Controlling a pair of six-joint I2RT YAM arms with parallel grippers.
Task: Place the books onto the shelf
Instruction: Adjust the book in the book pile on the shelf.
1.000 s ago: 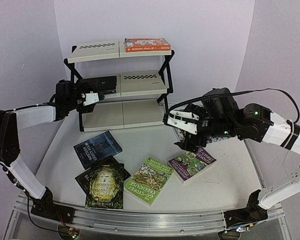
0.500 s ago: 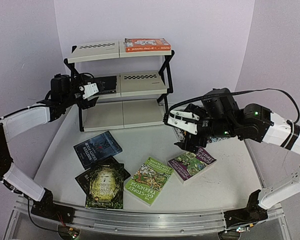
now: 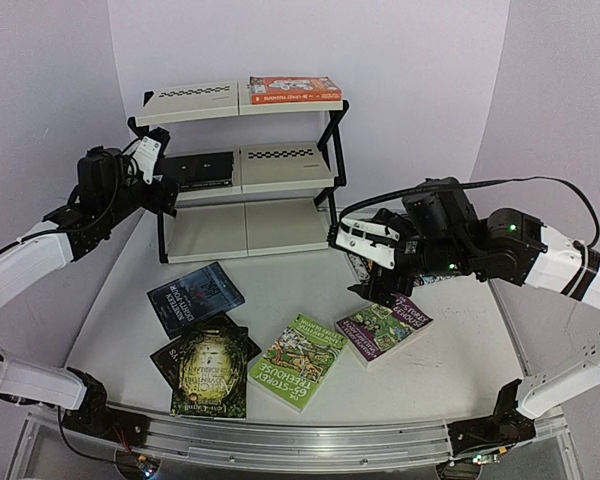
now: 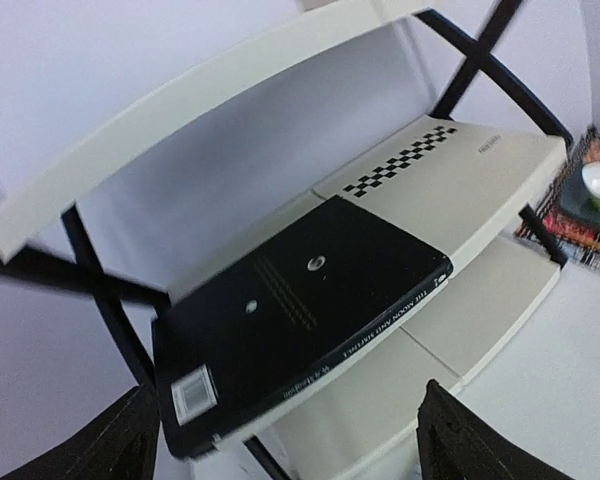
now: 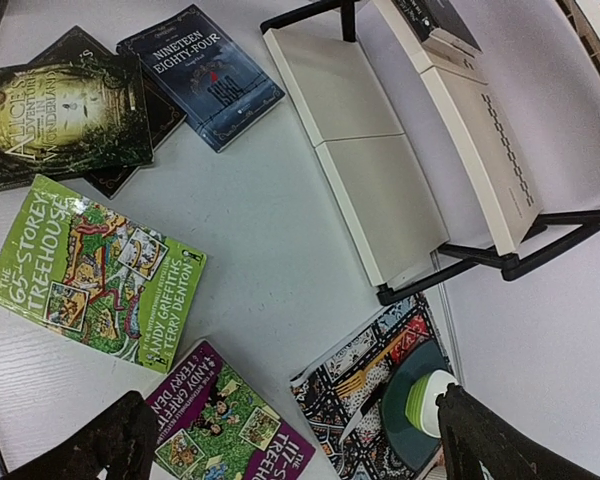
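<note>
The shelf (image 3: 285, 165) stands at the back of the table. An orange book (image 3: 295, 90) lies on its top tier and a black book (image 3: 202, 168) on the left of the middle tier. My left gripper (image 3: 148, 160) hovers open off the shelf's left end; in its wrist view the gripper (image 4: 290, 425) faces the black book (image 4: 300, 320) with nothing between its fingers. On the table lie dark blue (image 3: 194, 297), green-gold (image 3: 208, 368), bright green (image 3: 302, 360) and purple (image 3: 383, 327) books. My right gripper (image 3: 375, 275) hangs open above the purple book (image 5: 225, 425), holding nothing.
A patterned mat (image 5: 380, 370) with a dark plate and a white-green cup (image 5: 425, 400) lies by the shelf's right foot, under my right arm. A further dark book (image 5: 130, 175) sticks out beneath the green-gold one (image 5: 60, 110). The bottom tier (image 5: 370, 190) is bare.
My left gripper has drawn back left and upward from the shelf's middle tier, where the black book stays. The right arm and the table books have not moved.
</note>
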